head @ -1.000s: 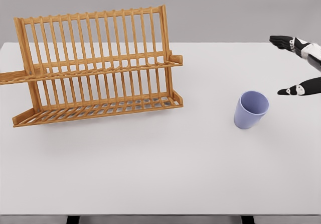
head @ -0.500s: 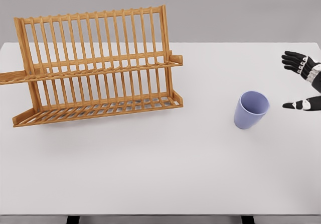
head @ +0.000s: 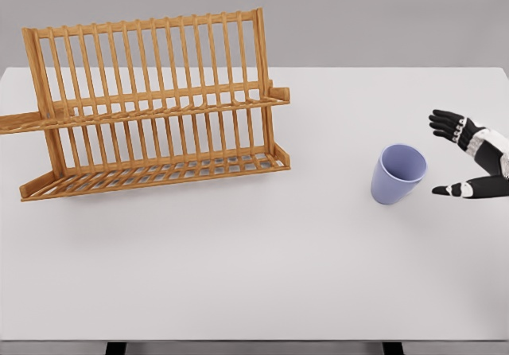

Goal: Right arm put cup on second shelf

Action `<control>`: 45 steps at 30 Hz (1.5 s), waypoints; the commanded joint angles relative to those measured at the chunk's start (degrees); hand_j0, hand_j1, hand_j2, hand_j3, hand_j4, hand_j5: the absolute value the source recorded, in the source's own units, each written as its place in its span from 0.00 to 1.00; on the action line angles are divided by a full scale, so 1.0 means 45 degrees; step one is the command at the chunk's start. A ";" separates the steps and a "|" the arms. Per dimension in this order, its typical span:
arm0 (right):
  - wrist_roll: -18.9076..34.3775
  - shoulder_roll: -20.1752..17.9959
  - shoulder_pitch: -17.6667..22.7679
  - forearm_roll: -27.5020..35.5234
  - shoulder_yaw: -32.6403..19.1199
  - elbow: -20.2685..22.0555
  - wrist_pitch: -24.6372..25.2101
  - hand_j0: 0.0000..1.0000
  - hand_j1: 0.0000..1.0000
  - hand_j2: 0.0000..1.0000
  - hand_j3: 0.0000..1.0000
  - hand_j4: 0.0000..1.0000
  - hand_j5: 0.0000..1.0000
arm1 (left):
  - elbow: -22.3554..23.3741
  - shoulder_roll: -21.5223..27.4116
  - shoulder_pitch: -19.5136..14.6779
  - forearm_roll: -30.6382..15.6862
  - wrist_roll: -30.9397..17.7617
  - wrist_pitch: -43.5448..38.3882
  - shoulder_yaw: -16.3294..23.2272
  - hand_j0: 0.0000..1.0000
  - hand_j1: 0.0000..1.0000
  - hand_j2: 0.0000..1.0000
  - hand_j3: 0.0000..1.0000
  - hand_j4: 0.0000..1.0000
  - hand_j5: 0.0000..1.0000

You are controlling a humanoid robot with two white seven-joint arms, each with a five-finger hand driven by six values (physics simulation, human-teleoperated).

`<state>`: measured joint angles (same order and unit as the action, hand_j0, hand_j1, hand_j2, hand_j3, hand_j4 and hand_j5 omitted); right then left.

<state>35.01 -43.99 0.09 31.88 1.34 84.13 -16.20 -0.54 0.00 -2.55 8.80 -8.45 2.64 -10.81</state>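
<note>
Head view: a white table [head: 238,275] fills most of the picture, with a grey wall behind its far edge.
Far left: a wooden dish rack [head: 151,104] stands on the table's left half, leaning back a little, its upright slats running in a row from one end post to the other.
Rack tiers: a lower slatted tray rests on the table surface; a second, upper rail level crosses the slats at about mid height, with short stubs sticking out at both ends. Both levels hold nothing.
Centre: bare table surface separates the rack from the cup, which are well apart.
Cup: a pale lavender-blue cup [head: 397,174] stands on the table right of the middle, mouth up and tilted slightly toward the camera so the inside shows. It is not on any shelf of the rack.
Right hand: the right hand [head: 469,156] enters from the picture's right edge, black fingers with white segments, and hangs just to the right of the cup without touching it.
Hand state: spread, thumb low and the other fingers [head: 444,122] higher, a wide gap between them facing the cup; it holds nothing.
Left arm: not visible.
</note>
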 commanded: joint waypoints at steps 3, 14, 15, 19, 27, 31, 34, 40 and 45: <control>-0.0002 0.0459 -0.0058 -0.0404 0.0033 -0.0452 -0.0014 1.00 1.00 1.00 1.00 1.00 1.00 | 0.0002 0.0000 0.0000 -0.0003 0.0004 0.0000 -0.0001 1.00 1.00 1.00 1.00 1.00 1.00; -0.0002 0.0947 -0.0234 -0.0834 0.0248 -0.0512 -0.0170 1.00 1.00 1.00 1.00 1.00 1.00 | -0.0017 0.0000 0.0000 -0.0003 0.0004 0.0000 -0.0001 1.00 1.00 1.00 1.00 1.00 1.00; -0.0002 0.0947 -0.0234 -0.0814 0.0287 -0.0473 -0.0151 1.00 1.00 1.00 1.00 1.00 1.00 | -0.0017 0.0000 0.0000 -0.0003 -0.0016 0.0000 -0.0001 1.00 1.00 1.00 1.00 1.00 1.00; -0.0002 0.0967 -0.0371 -0.0814 0.0365 -0.0414 -0.0112 1.00 1.00 1.00 1.00 1.00 1.00 | 0.0002 0.0000 0.0000 -0.0003 0.0004 0.0000 -0.0001 1.00 1.00 1.00 1.00 1.00 1.00; -0.0002 0.1181 -0.0371 -0.0912 0.0638 -0.0472 -0.0151 1.00 1.00 1.00 1.00 1.00 1.00 | 0.0002 0.0000 0.0000 -0.0003 0.0004 0.0000 -0.0001 1.00 1.00 1.00 1.00 1.00 1.00; -0.0002 0.1181 -0.0390 -0.0873 0.0717 -0.0414 -0.0151 1.00 1.00 1.00 1.00 1.00 1.00 | -0.0017 0.0000 0.0000 -0.0003 0.0004 0.0000 -0.0001 1.00 1.00 1.00 1.00 1.00 1.00; -0.0002 0.1396 -0.0507 -0.0912 0.0717 -0.0433 -0.0151 1.00 1.00 1.00 1.00 1.00 1.00 | 0.0002 0.0000 0.0000 -0.0003 0.0004 0.0000 -0.0001 1.00 1.00 1.00 1.00 1.00 1.00; -0.0002 0.1592 -0.0586 -0.1185 0.0873 -0.0570 -0.0151 1.00 1.00 1.00 1.00 1.00 1.00 | -0.0017 0.0000 0.0000 -0.0003 0.0004 0.0000 -0.0001 1.00 1.00 1.00 1.00 1.00 1.00; -0.0002 0.1670 -0.0859 -0.1263 0.1068 -0.0922 -0.0170 1.00 1.00 1.00 1.00 1.00 1.00 | 0.0002 0.0000 0.0000 -0.0003 0.0004 0.0000 -0.0001 1.00 1.00 1.00 1.00 1.00 1.00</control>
<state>35.00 -36.60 -3.78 25.95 5.90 80.43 -16.98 -0.53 0.00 -2.55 8.80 -8.47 2.64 -10.80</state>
